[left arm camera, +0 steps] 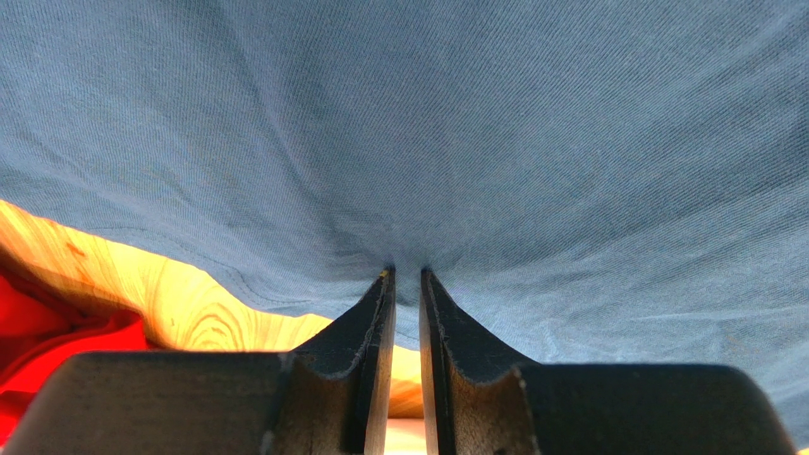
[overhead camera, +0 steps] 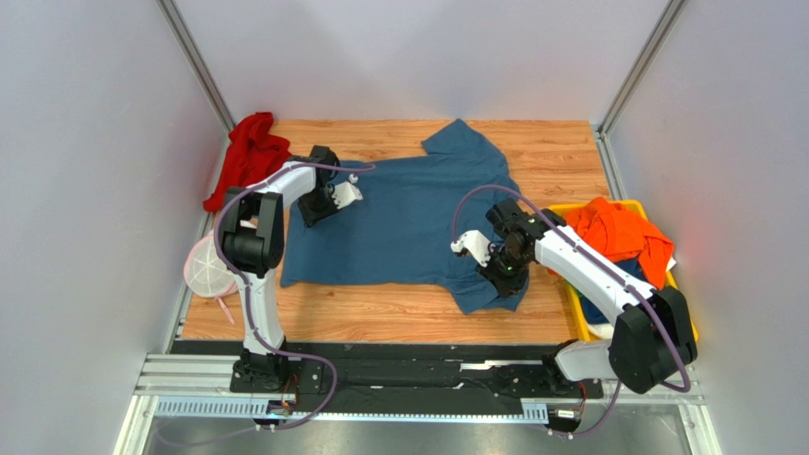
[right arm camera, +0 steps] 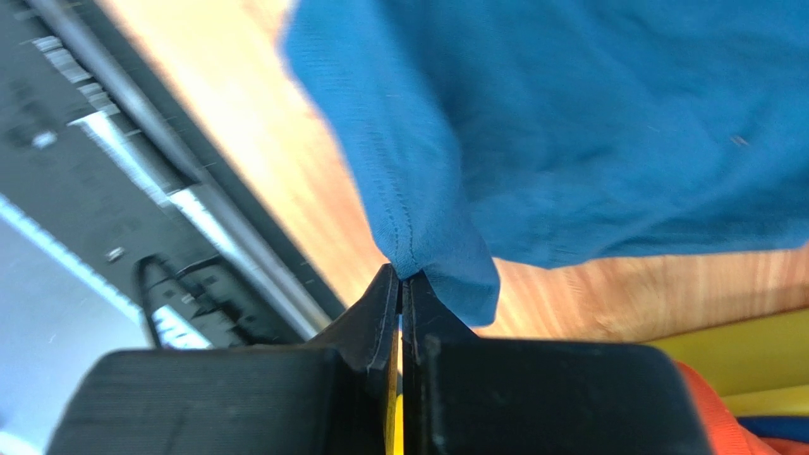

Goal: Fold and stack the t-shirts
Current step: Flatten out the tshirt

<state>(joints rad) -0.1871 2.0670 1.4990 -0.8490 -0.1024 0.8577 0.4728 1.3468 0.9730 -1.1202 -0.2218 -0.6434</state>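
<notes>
Fingers of the left gripper (left arm camera: 405, 275): nearly together, tips nipped on a pucker of the blue t-shirt (overhead camera: 408, 218) at its left-hand edge.
Fingers of the right gripper (right arm camera: 401, 277): pressed tight together, with a stitched edge of the same shirt caught between the tips.
Where the shirt is: spread nearly flat in the middle of the wooden table (overhead camera: 551, 152), one sleeve pointing to the far side and the other to the near side.
Long axis: runs left to right across the table; the bottom hem looks to be at the left and the shoulders at the right.
Shirt from the left fingers: the body stretches away to the right.
Shirt from the right fingers: the body lies to the left and farther off; the pinch sits by the near sleeve.
Nearer arm: each arm holds its own end, left on the hem side and right on the sleeve side, so I'd guess any fold has to be carried by both together.
Blue shirts laid out: one.
Orange t-shirt (overhead camera: 622, 237): one, heaped in the yellow bin (overhead camera: 638, 205) at the right; what lies under it I cannot count.
Red cloth (overhead camera: 249, 156): one bundle at the far left corner, too bunched to say if it is a shirt.
Mesh disc (overhead camera: 209, 265): one, at the left edge.
Arms: two.
</notes>
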